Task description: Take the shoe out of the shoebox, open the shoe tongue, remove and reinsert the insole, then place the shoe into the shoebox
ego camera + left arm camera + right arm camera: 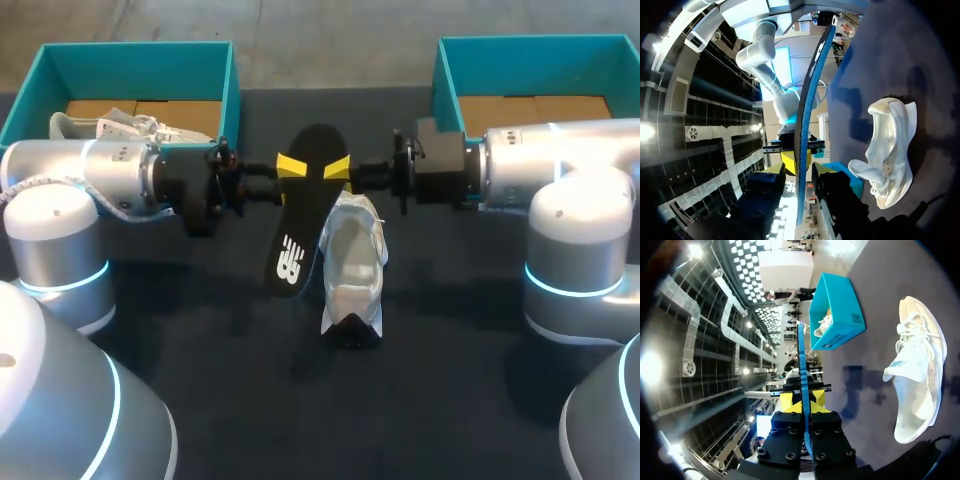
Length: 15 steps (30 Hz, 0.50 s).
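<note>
A black insole [305,210] with a white logo hangs in the air over the dark table, edge-on in both wrist views [807,100] [802,365]. My right gripper [337,168] [805,405] is shut on its right edge near the upper end. Facing it from the other side, my left gripper [291,166] [802,167] straddles the insole's left edge, with narrow gaps showing between its fingers and the insole. The white shoe [352,265] [890,145] [917,380] lies on the table just below and to the right of the insole, its opening upward.
A teal shoebox [235,90] [835,310] at the back left holds another white shoe [120,127]. A second teal shoebox [440,80] [847,172] stands at the back right. Both arms' elbows rise at the table's sides.
</note>
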Each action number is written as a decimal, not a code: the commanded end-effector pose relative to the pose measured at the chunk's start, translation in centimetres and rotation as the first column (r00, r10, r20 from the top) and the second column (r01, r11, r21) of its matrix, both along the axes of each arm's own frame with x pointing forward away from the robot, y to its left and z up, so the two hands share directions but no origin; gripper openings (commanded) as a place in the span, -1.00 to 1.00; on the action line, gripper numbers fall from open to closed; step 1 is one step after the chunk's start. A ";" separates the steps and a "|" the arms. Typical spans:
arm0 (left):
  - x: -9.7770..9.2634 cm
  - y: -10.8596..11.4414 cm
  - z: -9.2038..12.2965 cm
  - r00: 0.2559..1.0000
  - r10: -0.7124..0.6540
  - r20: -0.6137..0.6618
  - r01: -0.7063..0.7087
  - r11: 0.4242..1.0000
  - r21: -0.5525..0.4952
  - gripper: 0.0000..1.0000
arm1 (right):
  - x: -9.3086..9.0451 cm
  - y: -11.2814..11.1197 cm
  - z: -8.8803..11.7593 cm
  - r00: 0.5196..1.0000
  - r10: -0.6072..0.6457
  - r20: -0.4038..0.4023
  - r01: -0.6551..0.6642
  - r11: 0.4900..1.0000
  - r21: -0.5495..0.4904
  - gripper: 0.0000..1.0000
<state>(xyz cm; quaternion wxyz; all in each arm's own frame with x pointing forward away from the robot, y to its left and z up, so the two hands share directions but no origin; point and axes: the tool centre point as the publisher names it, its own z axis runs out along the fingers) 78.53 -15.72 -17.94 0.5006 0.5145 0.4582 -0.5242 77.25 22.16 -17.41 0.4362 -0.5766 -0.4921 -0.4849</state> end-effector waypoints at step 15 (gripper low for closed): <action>0.7 -0.5 -0.2 1.000 0.015 0.005 -0.015 1.000 0.000 -0.94 | 0.3 0.3 -0.2 1.000 -0.001 0.000 0.001 1.000 0.000 -1.00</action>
